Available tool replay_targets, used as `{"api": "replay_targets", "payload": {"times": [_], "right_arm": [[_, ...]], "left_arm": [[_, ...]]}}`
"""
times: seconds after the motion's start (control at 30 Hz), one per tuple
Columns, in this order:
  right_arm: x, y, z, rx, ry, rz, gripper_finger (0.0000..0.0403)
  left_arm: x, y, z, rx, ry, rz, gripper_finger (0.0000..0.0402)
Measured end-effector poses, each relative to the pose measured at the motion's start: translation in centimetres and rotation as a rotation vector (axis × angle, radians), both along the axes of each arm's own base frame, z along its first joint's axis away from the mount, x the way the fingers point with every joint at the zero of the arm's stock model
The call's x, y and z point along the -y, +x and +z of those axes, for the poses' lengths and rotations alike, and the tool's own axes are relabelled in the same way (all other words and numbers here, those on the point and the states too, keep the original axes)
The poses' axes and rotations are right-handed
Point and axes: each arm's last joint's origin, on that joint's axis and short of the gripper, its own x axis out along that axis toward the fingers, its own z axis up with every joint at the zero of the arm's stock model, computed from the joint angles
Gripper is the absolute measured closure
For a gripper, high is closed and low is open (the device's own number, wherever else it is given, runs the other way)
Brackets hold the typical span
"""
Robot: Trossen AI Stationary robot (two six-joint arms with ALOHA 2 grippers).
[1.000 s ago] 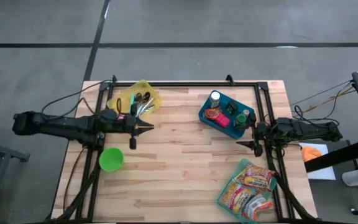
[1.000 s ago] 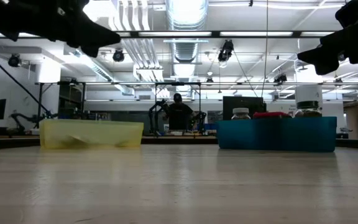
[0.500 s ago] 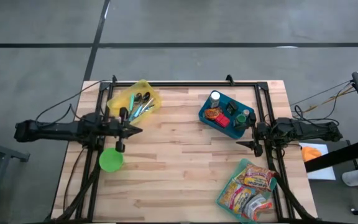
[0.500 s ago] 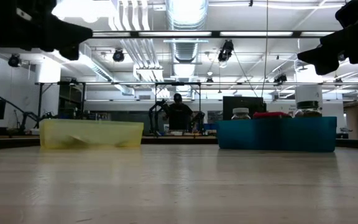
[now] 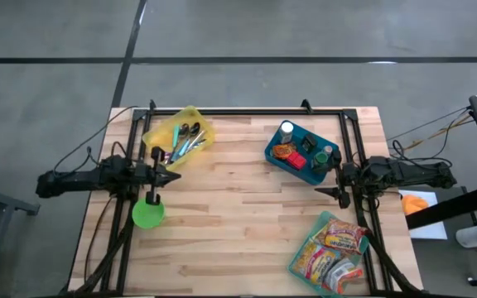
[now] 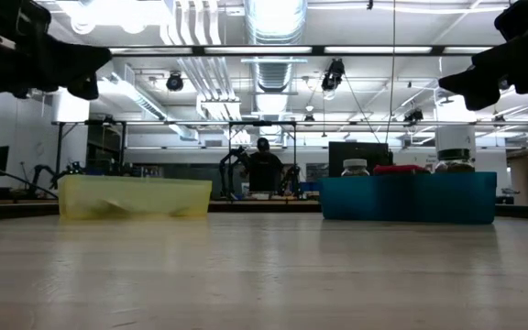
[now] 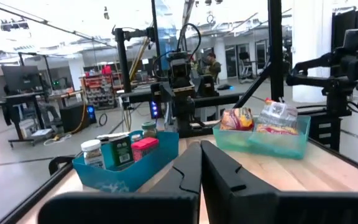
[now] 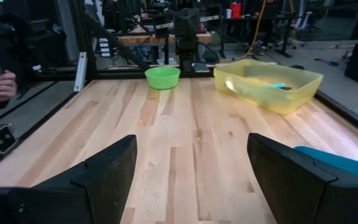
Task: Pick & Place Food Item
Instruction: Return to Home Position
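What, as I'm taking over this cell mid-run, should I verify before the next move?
1. Left gripper shut and empty: ok.
2. Right gripper open and empty, beside the blue plastic bin: ok.
3. Spoons lying inside the yellow plastic bin: ok.
4. Left gripper raised clear of the round green bowl: ok in the low view.
5. Jars upright in the blue plastic bin: ok.
6. Which food item comes next: cannot tell.

The shallow, translucent yellow bin (image 5: 162,131) sits near the table's back left corner, turned a little askew. Several spoons (image 5: 187,141), blue and dark, lie inside it in a loose slanting bundle.
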Motion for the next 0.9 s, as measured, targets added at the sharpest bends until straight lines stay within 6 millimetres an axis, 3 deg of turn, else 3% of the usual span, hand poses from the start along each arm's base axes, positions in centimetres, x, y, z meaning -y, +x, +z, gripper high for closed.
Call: {"api": "replay_targets", "payload": {"times": [0.9], "right_arm": [[0.00, 0.05, -0.12, -0.014, -0.002, -0.001, 0.0100]], "left_arm": [[-0.10, 0.03, -0.96, -0.099, -0.008, 0.035, 0.0391]]}}
